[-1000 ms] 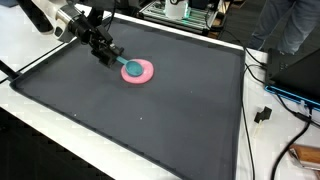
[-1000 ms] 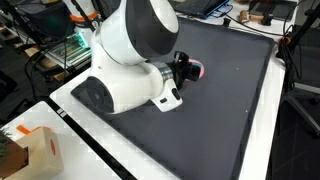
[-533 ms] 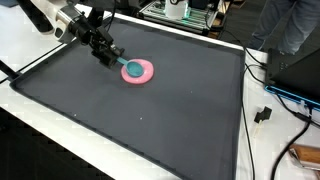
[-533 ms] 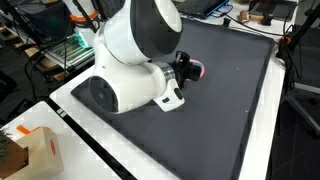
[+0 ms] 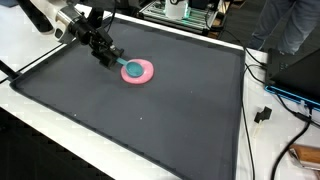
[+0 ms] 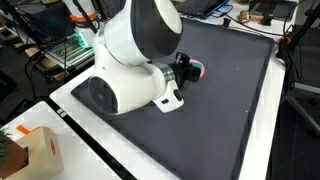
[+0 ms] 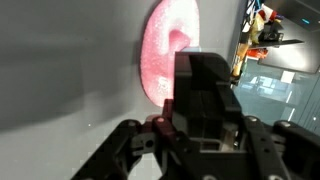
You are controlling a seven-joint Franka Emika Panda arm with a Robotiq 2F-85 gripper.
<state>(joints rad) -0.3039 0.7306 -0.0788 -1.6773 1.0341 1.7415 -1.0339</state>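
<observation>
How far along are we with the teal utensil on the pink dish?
Done: the claw sits low at one end of the teal utensil, which lies on the pink dish on the dark mat. In hand: the grasp itself; the views do not show whether the jaws are shut on it. Left: any lift, since the utensil rests on the dish.

A small round pink plate [image 5: 143, 73] lies flat on the dark surface [image 5: 160, 120], nearer its far edge in an exterior view, well away from the corners. A teal piece [image 5: 131, 68] rests on it.
</observation>
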